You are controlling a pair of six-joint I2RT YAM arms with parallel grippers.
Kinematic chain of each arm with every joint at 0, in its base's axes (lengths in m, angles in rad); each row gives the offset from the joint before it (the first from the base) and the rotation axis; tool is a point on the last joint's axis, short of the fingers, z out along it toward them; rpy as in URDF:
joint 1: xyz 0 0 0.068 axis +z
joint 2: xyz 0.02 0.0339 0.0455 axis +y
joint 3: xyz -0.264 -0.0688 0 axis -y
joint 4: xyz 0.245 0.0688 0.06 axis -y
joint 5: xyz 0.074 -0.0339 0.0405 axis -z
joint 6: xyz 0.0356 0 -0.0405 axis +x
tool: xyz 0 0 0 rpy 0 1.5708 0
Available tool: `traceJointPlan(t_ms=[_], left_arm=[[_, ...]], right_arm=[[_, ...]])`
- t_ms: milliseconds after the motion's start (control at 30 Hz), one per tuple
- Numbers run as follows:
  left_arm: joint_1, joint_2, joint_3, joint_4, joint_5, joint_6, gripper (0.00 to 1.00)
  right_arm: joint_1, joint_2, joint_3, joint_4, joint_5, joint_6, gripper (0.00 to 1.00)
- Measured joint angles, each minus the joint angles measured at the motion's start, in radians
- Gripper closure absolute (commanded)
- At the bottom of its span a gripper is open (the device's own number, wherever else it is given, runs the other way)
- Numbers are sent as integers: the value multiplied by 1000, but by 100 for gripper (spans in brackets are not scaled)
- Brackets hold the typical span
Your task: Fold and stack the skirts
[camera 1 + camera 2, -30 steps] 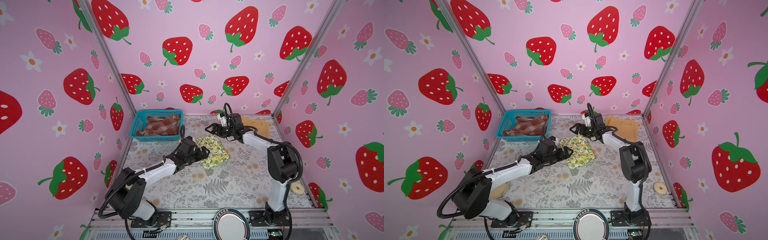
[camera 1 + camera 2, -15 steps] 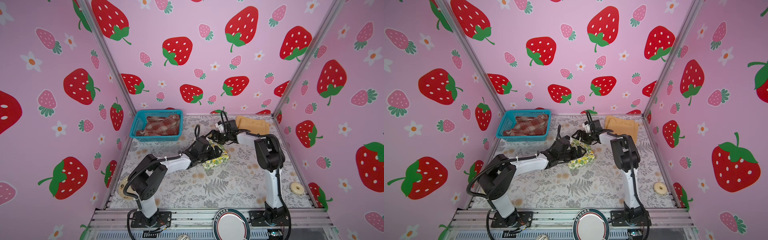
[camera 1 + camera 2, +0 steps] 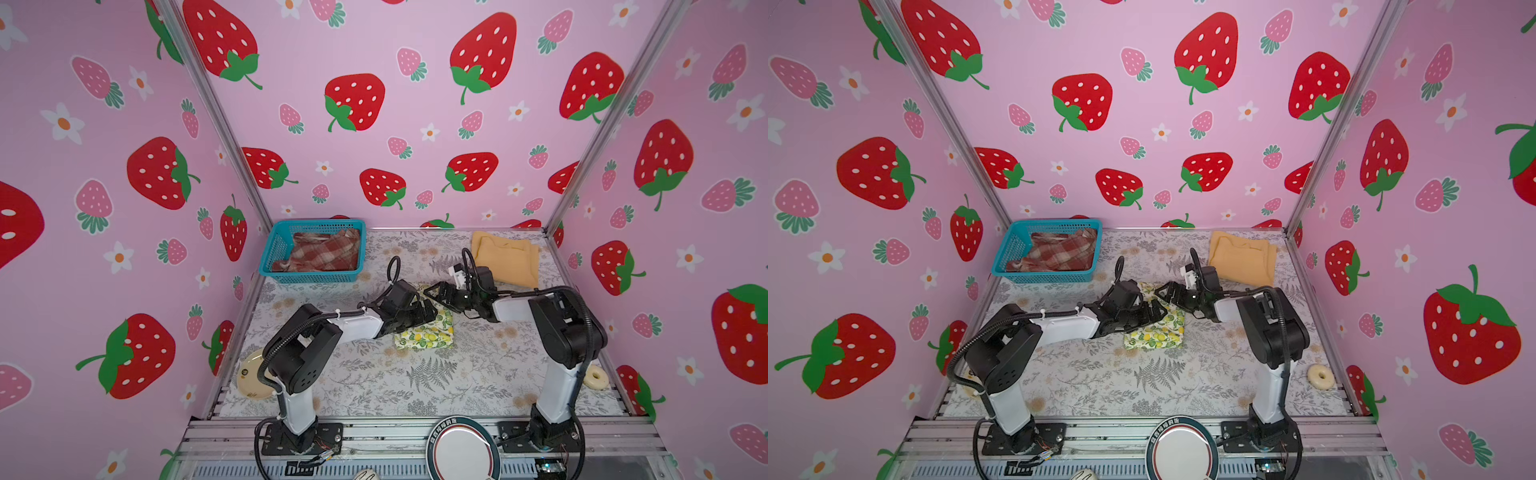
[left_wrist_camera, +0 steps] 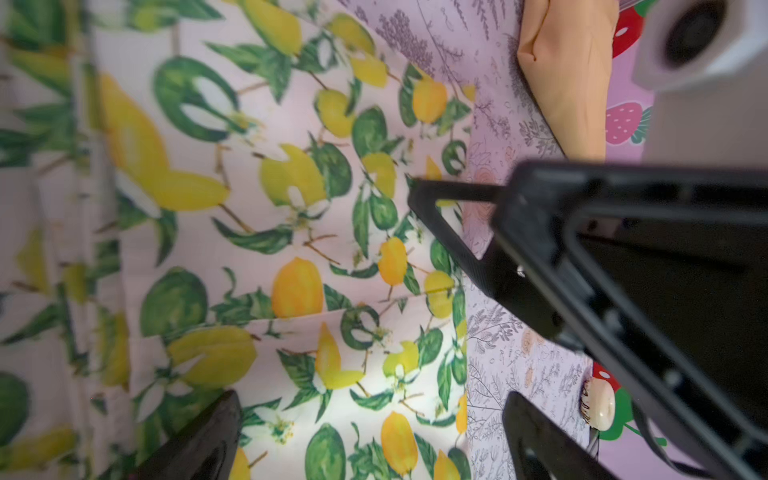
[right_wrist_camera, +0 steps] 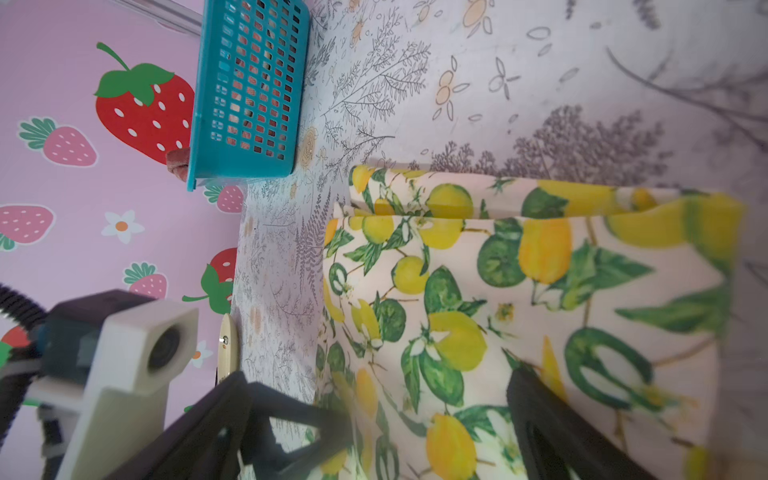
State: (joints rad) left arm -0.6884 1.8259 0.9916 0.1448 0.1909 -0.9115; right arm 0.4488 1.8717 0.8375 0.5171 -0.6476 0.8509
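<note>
**Garments.** The lemon-print skirt (image 3: 424, 334) is found folded into a compact rectangle at the centre of the table (image 3: 415, 386). The mustard skirt (image 3: 505, 257) is laid folded at the table's 1 o'clock corner, well apart from it, and is judged to be the base intended for the stack. The plaid skirt (image 3: 326, 253) is left crumpled in the teal basket (image 3: 309, 277) at 11 o'clock and is judged not yet folded.

**Grippers.** The left gripper (image 3: 426, 309) is set low over the 10 o'clock part of the lemon-print skirt, its jaws spread wide and nothing held. The right gripper (image 3: 436, 291) is set at the skirt's 12 o'clock edge, likewise spread and empty. In the left wrist view the cloth is seen lying flat between the spread fingers (image 4: 199, 440). Whether the tips press on it cannot be told.

**Assessment.** The grippers are brought in from 9 and 3 o'clock, facing each other. This is presumably so that the bundle can be pinched on two sides and carried to the mustard skirt without opening. A catch on the top layer alone is judged the main risk.

**Other items.** A cream plate (image 3: 249, 374) at 8 o'clock and a ring-shaped item (image 3: 596, 377) at 4 o'clock are noted at the table margins.
</note>
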Motion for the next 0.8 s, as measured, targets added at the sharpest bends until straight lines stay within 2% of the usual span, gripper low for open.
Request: traceJointPlan(t_ms=[133,333,567,800], left_arm=[[50,1,0,0,4,14,1],[95,45,27,42,16,26,1],[122,121,130,25,23,55,1],[161,165,235,-76,31,103,2]], right_arm=[[8,-72,-122,79,22,54,1],[64,-139,-214,147,72,114,0],[171,-147,-229,189,132,149,0],[318,-139,-231,216,200,171,0]])
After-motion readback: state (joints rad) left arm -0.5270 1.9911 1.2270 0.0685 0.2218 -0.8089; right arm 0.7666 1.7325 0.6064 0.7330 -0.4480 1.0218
